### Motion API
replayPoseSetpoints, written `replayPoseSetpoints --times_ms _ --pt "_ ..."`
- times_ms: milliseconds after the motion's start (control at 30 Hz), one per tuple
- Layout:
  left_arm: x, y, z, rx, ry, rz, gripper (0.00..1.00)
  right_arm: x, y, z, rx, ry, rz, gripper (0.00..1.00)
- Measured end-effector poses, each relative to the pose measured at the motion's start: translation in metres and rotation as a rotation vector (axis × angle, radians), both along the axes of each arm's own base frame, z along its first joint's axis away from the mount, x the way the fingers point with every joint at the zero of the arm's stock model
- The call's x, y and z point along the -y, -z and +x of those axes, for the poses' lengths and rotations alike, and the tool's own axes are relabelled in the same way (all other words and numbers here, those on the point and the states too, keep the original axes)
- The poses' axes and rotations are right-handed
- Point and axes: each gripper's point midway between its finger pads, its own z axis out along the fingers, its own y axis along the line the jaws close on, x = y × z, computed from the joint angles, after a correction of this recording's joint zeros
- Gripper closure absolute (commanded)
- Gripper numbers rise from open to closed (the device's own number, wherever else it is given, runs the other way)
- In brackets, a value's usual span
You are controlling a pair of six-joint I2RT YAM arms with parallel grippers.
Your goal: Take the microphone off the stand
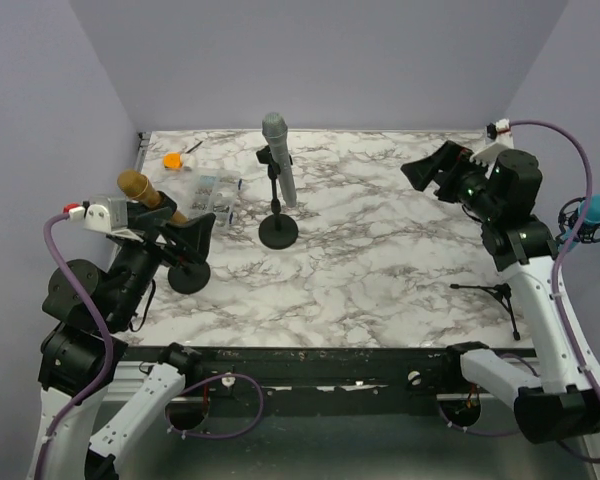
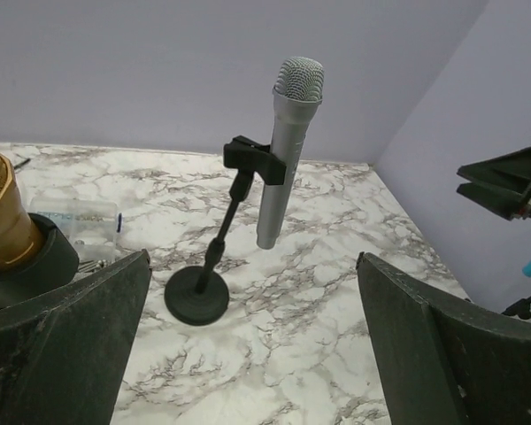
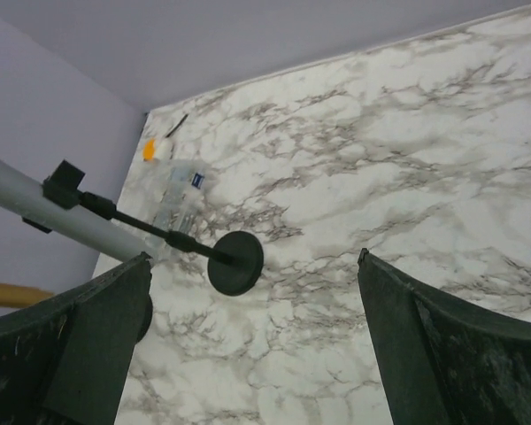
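Wide open on left claw (image 2: 252, 354) and right claw (image 3: 252, 354), well off the stand (image 2: 197, 297). Could easily tip it yanking mic (image 2: 288, 150) sideways against clip (image 2: 255, 161).

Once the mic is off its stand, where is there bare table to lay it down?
The widest bare marble lies right of the stand's round base, toward the open right hand, and runs forward to the small tripod. The near middle strip of the table is free too. The far left is crowded: gold microphone, clear packets, orange piece.
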Motion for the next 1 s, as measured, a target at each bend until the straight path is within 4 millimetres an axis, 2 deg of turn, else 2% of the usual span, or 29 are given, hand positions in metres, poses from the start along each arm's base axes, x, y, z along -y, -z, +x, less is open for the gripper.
replayPoseSetpoints --times_ms 133,200,300,433,533,667,800,1000 --pt "0.004 0.013 -0.005 -0.023 0.026 -0.026 0.01 -0.038 0.01 0.019 -0.017 -0.149 0.026 0.0" --pt "0.007 0.022 -0.006 -0.048 0.045 -0.04 0.01 -0.069 0.021 0.023 -0.049 -0.23 0.018 0.0" --pt "0.013 0.03 -0.007 -0.076 0.072 -0.064 0.01 -0.125 0.029 0.018 -0.069 -0.362 -0.007 0.0" --pt "0.019 0.035 -0.01 -0.102 0.099 -0.093 0.01 -0.196 0.017 0.006 -0.033 -0.467 -0.051 0.0" --pt "0.021 0.037 -0.013 -0.115 0.117 -0.117 0.02 -0.231 0.002 0.008 0.009 -0.443 -0.072 0.01" --pt "0.022 0.036 -0.018 -0.121 0.129 -0.141 0.01 -0.258 -0.016 0.017 0.07 -0.301 -0.111 0.05" --pt "0.02 0.037 -0.024 -0.123 0.13 -0.151 0.01 -0.28 -0.023 0.013 0.13 -0.159 -0.184 0.08" --pt "0.016 0.039 -0.032 -0.124 0.13 -0.161 0.02 -0.294 -0.025 0.012 0.218 0.059 -0.331 0.09"
